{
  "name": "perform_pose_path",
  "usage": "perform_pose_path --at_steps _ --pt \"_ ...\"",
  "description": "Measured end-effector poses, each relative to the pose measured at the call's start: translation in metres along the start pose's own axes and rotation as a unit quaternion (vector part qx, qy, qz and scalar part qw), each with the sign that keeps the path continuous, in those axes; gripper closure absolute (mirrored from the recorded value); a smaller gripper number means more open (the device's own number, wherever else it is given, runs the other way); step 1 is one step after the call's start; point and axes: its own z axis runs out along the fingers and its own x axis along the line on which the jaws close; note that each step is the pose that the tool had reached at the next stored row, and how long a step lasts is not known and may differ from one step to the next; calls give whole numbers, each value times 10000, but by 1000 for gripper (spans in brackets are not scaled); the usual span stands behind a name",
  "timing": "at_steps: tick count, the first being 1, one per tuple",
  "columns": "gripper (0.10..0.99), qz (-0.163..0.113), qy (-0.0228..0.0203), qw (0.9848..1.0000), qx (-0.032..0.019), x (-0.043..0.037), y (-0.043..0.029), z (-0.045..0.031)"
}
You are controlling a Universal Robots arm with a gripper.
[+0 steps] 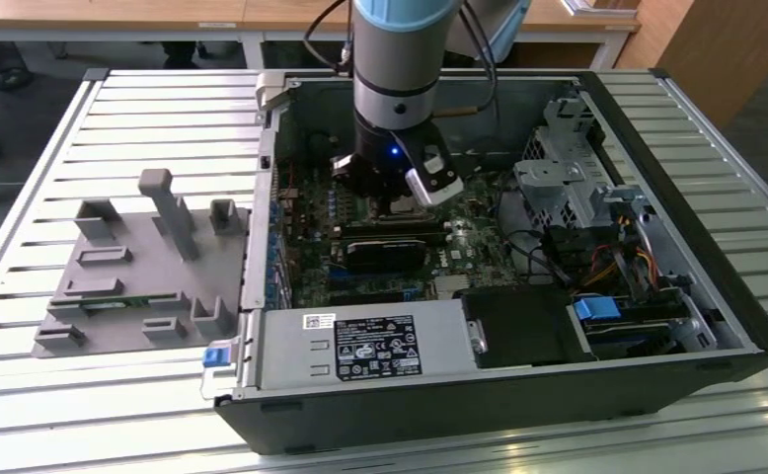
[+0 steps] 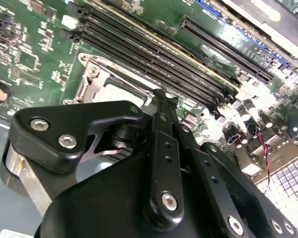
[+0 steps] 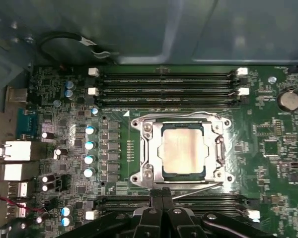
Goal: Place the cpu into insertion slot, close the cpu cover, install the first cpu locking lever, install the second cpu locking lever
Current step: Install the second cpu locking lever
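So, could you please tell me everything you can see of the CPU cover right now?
The thin silvery metal frame of the CPU cover lies flat and closed over the insertion slot on the green motherboard, its cut-out centre showing the matte silvery-grey CPU seated inside. Screws mark its corners. A thin wire lever runs along one edge, close to the black gripper, whose fingertips sit together beside it.

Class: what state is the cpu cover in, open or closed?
Closed. In the first wrist view the cpu cover lies flat around the cpu, framing its metal top.
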Motion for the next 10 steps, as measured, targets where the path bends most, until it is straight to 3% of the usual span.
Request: perform_pose_path --at_steps 7,10 --pt "961 -1 1 10000 -10 19 -21 105" --pt "961 0 2 10000 -57 28 -50 105"
